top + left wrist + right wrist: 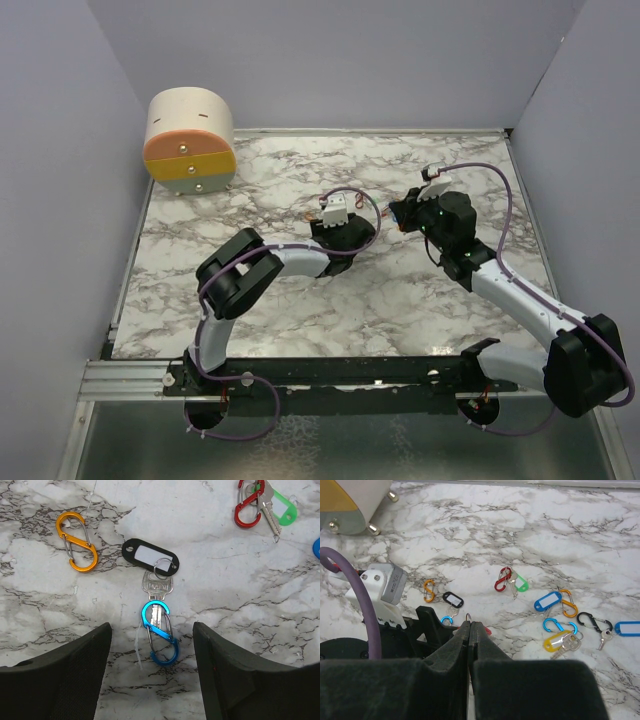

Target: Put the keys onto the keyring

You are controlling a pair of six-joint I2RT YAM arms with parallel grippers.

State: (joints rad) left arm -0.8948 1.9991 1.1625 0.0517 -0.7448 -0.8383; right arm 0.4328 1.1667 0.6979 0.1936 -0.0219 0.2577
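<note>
Grey-veined white marble tabletop (300, 180), keys (520, 584) scattered; lavender walls (350, 60) 3 sides.

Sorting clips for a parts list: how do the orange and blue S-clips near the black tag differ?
The orange clip lies alone; the blue clip overlaps a silver key. The orange clip sits left of the black tag, the blue clip below it. Both are S-shaped.

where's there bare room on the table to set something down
Bare marble between the round drawer box and the left arm, and the near strip between it and the right arm. Crowded mid-table, where the carabiners and tagged keys lie.
</note>
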